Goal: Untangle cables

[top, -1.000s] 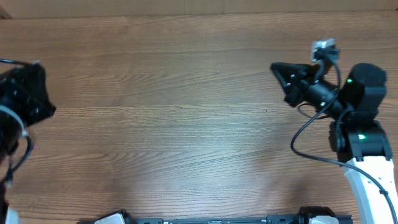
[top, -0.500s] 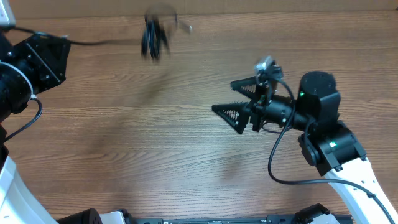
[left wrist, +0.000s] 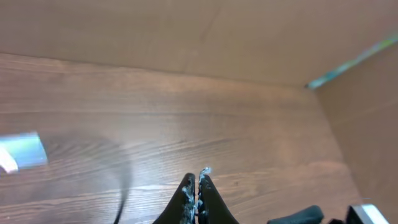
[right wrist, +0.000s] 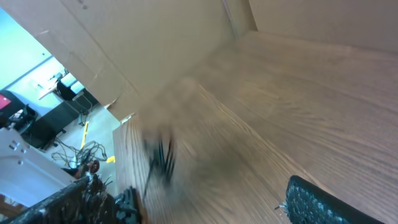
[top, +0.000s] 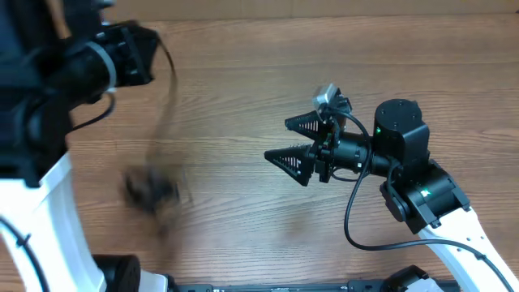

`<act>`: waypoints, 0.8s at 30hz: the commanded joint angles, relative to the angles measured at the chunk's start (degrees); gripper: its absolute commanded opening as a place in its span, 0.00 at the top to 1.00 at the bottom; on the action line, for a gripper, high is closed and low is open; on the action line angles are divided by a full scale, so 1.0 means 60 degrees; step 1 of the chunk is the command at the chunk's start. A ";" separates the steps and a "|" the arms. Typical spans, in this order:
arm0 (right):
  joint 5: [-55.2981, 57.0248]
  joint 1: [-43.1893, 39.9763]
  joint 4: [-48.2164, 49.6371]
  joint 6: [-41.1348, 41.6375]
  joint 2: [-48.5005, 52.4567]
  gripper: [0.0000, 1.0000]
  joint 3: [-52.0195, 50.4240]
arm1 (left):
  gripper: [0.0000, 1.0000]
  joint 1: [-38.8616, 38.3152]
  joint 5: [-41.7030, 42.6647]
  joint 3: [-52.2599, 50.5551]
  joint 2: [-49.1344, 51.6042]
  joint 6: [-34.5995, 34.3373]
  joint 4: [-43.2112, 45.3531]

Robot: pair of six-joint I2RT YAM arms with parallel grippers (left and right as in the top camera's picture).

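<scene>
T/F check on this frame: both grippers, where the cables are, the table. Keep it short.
1. The right gripper is open and holds nothing. True.
2. The cables lie between the right gripper's fingers. False: they are a blurred bundle hanging over the left side of the table, apart from that gripper.
3. The left gripper is shut. True.
4. A strand of the cables runs from the left gripper down to the bundle. True, in the overhead view.
5. The table is white plastic. False: it is brown wood.

One desk point(top: 243, 73). Two robot arms: left arm point(top: 81, 69), right arm point(top: 418, 191). Two fingers point(top: 303, 126) per arm. One blurred bundle of black cables point(top: 150, 189), cord count unreadable.
</scene>
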 commanded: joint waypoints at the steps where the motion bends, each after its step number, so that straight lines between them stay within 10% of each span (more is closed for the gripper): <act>1: -0.0015 0.0073 -0.0248 -0.0120 0.0080 0.08 0.0189 | 0.96 -0.0812 -0.1333 0.0066 0.0346 -0.0138 0.0219; 12: 0.0029 0.0197 -0.1217 -0.0616 0.0452 0.09 0.0189 | 0.96 -0.1326 -0.1417 0.0066 0.0761 -0.0433 0.0291; 14: 0.0342 0.0291 -0.1413 -0.0608 0.0452 0.05 0.0189 | 0.84 -0.1351 -0.1421 0.0066 0.0780 0.0004 -0.0178; 16: 0.1362 0.0419 -0.1767 -0.0619 0.0452 0.00 0.0189 | 0.21 -0.1592 -0.1260 0.0066 0.0820 0.2120 -0.0863; 18: 0.1821 0.0463 -0.1810 -0.0623 0.0452 0.00 0.0189 | 0.00 -0.1963 -0.0951 0.0066 0.0831 0.4357 -0.1555; 24: 0.1847 0.0463 -0.1588 -0.0769 0.0437 0.00 0.0208 | 0.00 -0.3085 -0.1486 0.0076 0.0652 0.5377 -0.0605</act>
